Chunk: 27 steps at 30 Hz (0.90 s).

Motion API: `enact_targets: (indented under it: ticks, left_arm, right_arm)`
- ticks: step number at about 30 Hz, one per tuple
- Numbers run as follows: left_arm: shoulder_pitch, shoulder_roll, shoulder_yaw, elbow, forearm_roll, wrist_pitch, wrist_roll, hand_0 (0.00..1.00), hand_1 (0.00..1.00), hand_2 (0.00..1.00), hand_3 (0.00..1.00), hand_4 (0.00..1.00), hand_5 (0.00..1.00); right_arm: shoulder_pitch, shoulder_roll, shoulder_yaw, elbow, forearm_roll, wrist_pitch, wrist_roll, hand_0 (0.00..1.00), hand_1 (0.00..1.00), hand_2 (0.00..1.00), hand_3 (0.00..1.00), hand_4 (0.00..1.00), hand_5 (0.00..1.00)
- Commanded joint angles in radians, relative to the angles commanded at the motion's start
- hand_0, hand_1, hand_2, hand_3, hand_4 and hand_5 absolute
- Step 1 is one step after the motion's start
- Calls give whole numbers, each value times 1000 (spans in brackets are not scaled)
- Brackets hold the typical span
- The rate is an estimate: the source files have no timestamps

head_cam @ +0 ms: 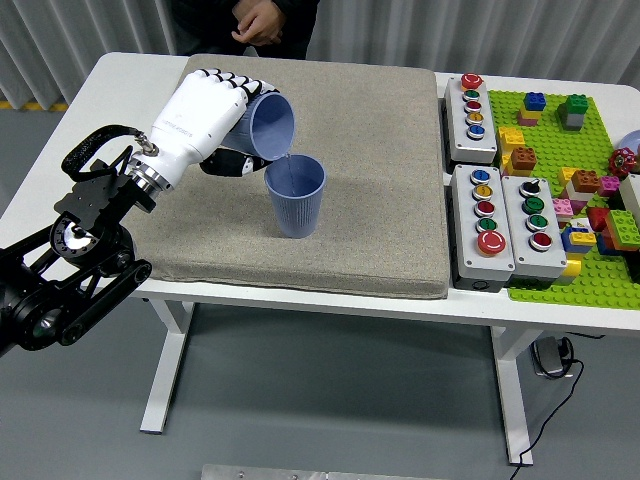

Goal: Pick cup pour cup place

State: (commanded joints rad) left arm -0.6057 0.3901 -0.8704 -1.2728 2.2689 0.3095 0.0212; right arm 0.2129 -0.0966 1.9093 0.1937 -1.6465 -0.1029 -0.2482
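Wrapped around a tilted blue cup (268, 123), our left hand (205, 118) holds it above the grey mat (380, 180), toward the mat's far left. We see the cup's mouth tipped down over a second blue cup (296, 196), which stands upright on the mat just beside it. A thin stream runs between them. A person's hand (258, 22) shows at the table's (120, 75) far edge.

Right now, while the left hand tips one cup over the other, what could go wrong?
The stream from the tilted cup in the left hand enters near the middle of the standing cup's mouth, but a drift past the rim could wet the grey mat. The two rims are close; a bump might topple the standing cup.
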Motion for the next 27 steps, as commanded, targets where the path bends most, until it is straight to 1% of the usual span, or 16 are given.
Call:
enact_targets:
  ticks: [9,23,27]
  left_arm:
    - [-14,0,22,-9,0,-8,3,518,491,490,506,792,96]
    - [-32,18,51,-16,0,-15,20,518,493,490,508,791,93]
    - [-35,22,56,-18,0,-11,23,519,493,491,509,790,92]
  right_arm:
    - [3,0,2,0,-1,0,0,698,638,596,594,2,243]
    - [6,0,1,0,2,-2,0,698,638,596,595,2,244]
    - [6,0,0,0,4,-3,0,698,637,596,595,2,243]
